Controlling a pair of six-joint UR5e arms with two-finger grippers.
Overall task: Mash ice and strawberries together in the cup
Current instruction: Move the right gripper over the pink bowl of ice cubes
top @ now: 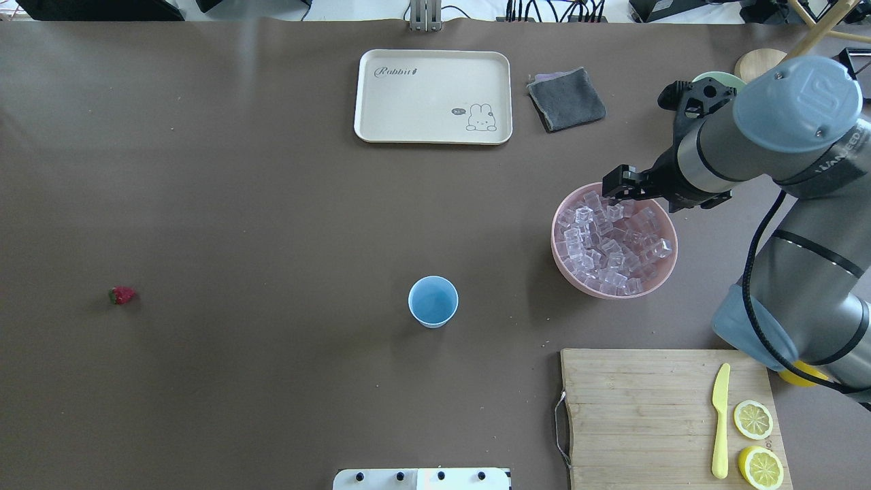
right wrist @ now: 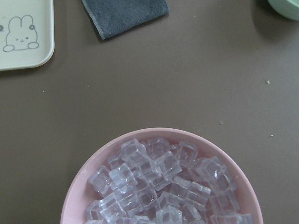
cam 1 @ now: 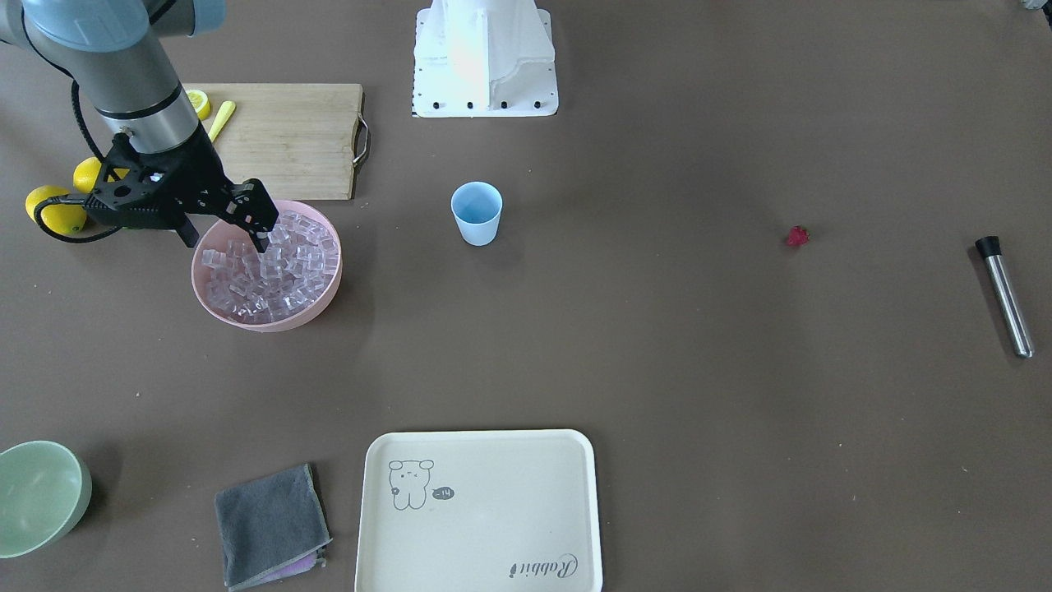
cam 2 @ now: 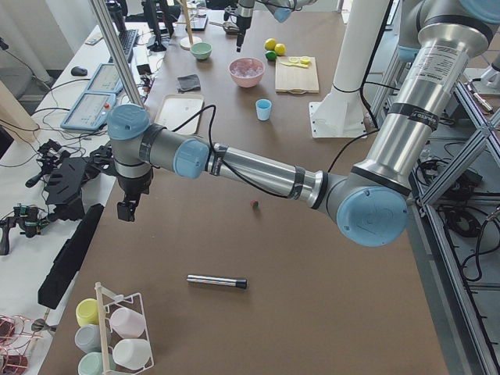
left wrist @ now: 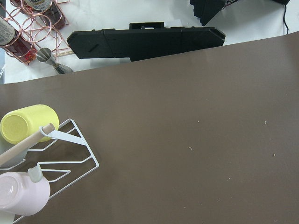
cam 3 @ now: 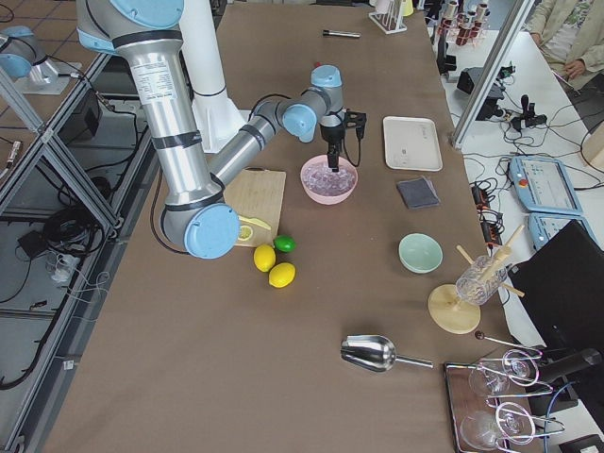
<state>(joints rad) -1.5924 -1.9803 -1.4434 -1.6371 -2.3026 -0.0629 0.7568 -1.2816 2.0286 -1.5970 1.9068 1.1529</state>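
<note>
The light blue cup (cam 1: 476, 212) stands upright mid-table, also in the overhead view (top: 433, 301). The ice (cam 1: 271, 267) fills a pink bowl (top: 554, 238), also in the right wrist view (right wrist: 163, 186). My right gripper (cam 1: 226, 237) hangs over the bowl's rim, jaws apart, fingertips well above the cubes, holding nothing. The single strawberry (cam 1: 795, 237) (top: 122, 295) lies alone on the table, far from the cup. My left gripper (cam 2: 125, 211) hovers over the table's far left end; it is open.
A steel muddler (cam 1: 1004, 294) lies beyond the strawberry. A cutting board (top: 639, 408) holds lemon halves and a yellow knife. A cream tray (top: 433, 95), grey cloth (top: 566, 99) and green bowl (cam 1: 37, 493) sit along the far edge. A cup rack (left wrist: 42, 154) is below the left wrist.
</note>
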